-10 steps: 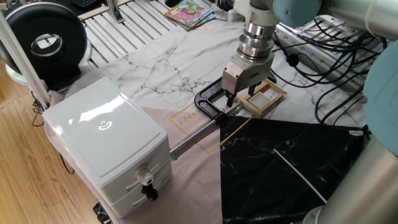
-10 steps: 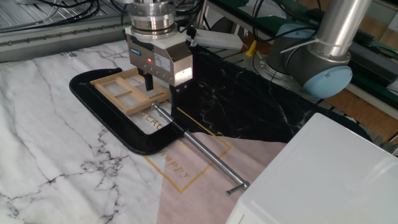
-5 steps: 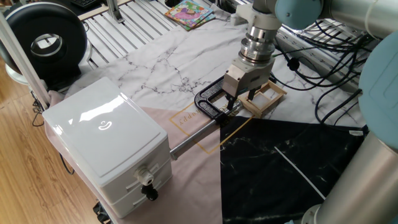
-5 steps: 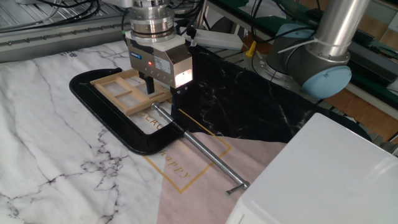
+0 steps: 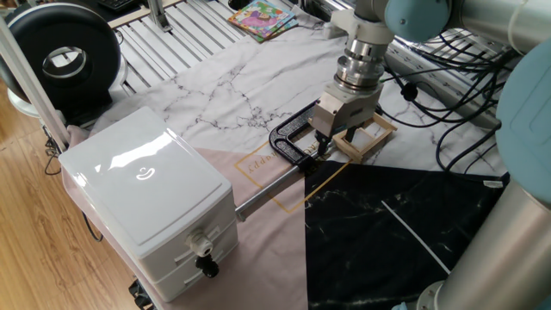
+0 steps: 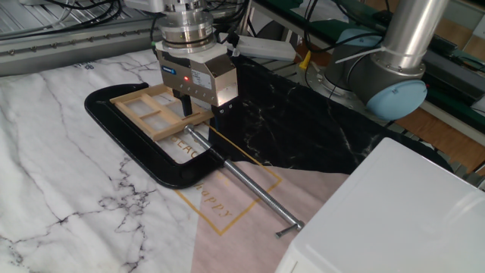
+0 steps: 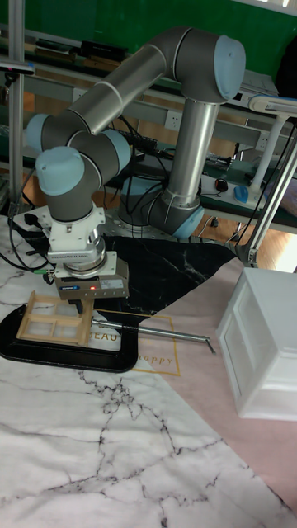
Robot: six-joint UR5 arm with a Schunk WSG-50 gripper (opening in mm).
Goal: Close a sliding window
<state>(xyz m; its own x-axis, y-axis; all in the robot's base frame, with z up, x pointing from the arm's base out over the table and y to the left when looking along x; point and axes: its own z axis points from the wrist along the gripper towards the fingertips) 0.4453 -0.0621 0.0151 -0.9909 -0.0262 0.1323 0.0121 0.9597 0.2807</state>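
White plastic box (image 5: 146,194) nearest me, untouched. Beyond it lies the steel rod (image 6: 242,178), then the sliding window (image 6: 155,114): tan sash and frame inside a black G-clamp on the marble cloth, part of the opening uncovered. My gripper (image 6: 198,115) stands on the sash's near edge (finger spread I cannot tell). Judging mid-push; next, slide the sash along the frame until it seats.

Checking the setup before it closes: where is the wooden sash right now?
In the other fixed view, the wooden sash lies in the far end of the black G-clamp, directly beneath the end effector.
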